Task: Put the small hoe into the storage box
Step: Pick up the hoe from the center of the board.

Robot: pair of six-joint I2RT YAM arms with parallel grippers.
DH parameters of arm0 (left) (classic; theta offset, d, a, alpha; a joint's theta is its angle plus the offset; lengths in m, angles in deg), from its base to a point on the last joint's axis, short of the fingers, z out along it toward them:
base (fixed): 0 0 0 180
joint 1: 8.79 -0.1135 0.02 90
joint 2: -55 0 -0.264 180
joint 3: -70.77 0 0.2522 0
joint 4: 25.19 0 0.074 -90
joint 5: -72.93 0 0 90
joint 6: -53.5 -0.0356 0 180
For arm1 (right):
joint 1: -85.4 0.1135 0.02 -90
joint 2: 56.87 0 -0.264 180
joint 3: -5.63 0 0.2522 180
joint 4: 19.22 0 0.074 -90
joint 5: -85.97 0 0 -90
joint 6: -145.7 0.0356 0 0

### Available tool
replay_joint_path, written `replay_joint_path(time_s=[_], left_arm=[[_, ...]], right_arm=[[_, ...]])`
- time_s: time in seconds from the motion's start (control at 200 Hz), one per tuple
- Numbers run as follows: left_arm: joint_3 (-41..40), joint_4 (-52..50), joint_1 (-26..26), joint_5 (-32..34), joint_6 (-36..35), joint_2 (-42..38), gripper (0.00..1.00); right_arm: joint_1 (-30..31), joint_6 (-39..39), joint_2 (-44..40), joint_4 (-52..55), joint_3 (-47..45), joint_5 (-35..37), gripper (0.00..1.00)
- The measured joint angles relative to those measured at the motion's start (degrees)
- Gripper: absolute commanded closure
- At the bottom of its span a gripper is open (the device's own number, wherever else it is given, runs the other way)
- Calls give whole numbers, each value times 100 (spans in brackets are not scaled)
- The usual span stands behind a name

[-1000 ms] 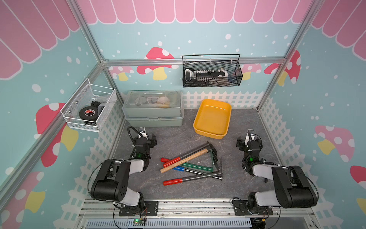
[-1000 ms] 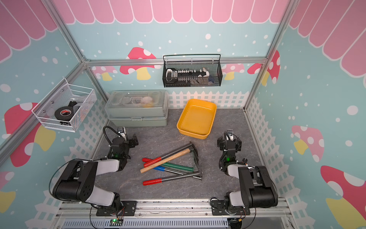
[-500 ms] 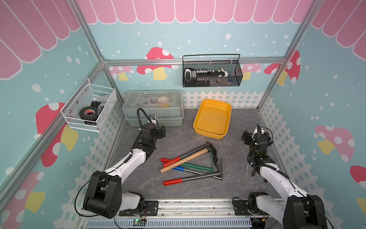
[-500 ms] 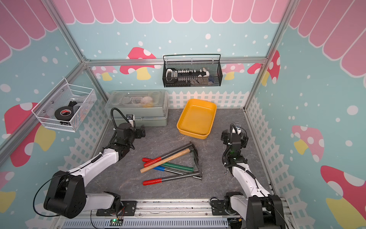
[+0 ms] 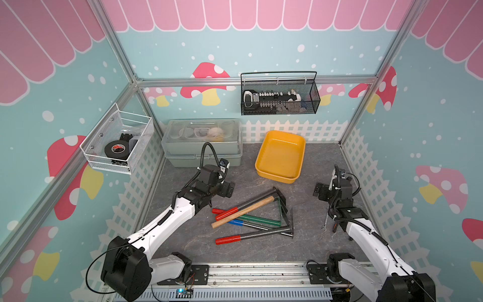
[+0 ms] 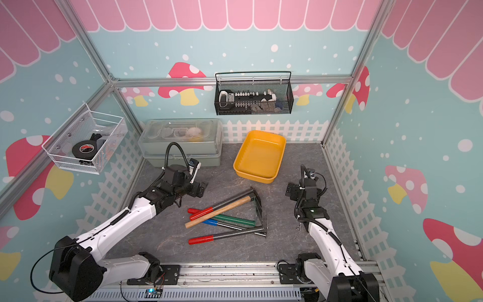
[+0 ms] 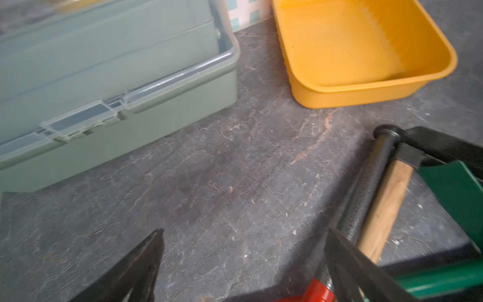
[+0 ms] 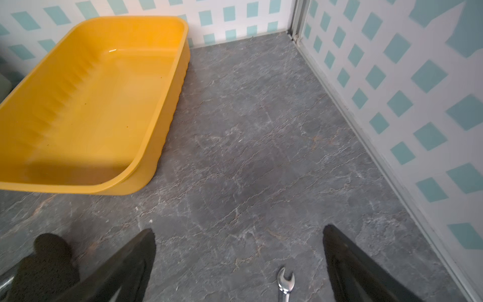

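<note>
Directions are read as on a clock laid over a top view, with twelve o'clock toward the back wall.

Everything is carried by the dark grey stone-patterned worktop (image 5: 305, 204). At its back, toward eleven o'clock, a large grey-green plastic case with a clear lid (image 5: 180, 157) is placed. At three o'clock from this case, and apart from it, stands the shallow rectangular yellow plastic tray with rounded corners, the storage box (image 5: 281, 154). Nothing is seen inside it.

In the middle a pile of long-handled garden tools (image 5: 252, 217) is spread, with red, green, blue and wooden handles crossing each other. The small hoe is judged to be the tool with the pale wooden handle and black metal head (image 5: 243, 212), though this cannot be told for sure. It lies on the pile, well apart from the storage box, which is found at about one o'clock from it. Its long axis runs from eight o'clock (handle end) to two o'clock (head).

The left gripper (image 7: 244, 235) is held near the handle ends. Its jaws are spread wide and nothing is between them. From these jaws the wooden handle is found at about four o'clock. The right gripper (image 8: 239, 230) also has its jaws spread wide and empty, and the tool heads lie at nine o'clock from it, farther off. The left arm is therefore judged the nearer one, and its jaws would need to be set across the eight-to-two line.

A small silver open-end spanner (image 8: 286, 281) lies at six o'clock from the right gripper.
</note>
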Motion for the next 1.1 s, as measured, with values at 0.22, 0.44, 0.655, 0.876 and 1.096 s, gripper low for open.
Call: replay_joint_path(time_s=[0.22,0.44,0.655,0.876,1.096], left_arm=[[442,-636,2,-848,-367,516,5],[1049,-1285,96,-1259,-708,1412,9],[1515,-1740,417,-1263,-868,2133,9],[1823,-2057,586,-1241,-988,2675,16],[2157,-2218,601,-1226,-1027,3193,22]], right_arm=[[142,186,-28,638,92,-507,1],[310,254,37,1099,273,-973,1],[498,367,264,1445,437,-1261,1],[774,380,697,1768,935,-1075,1],[907,382,774,1891,940,-894,1]])
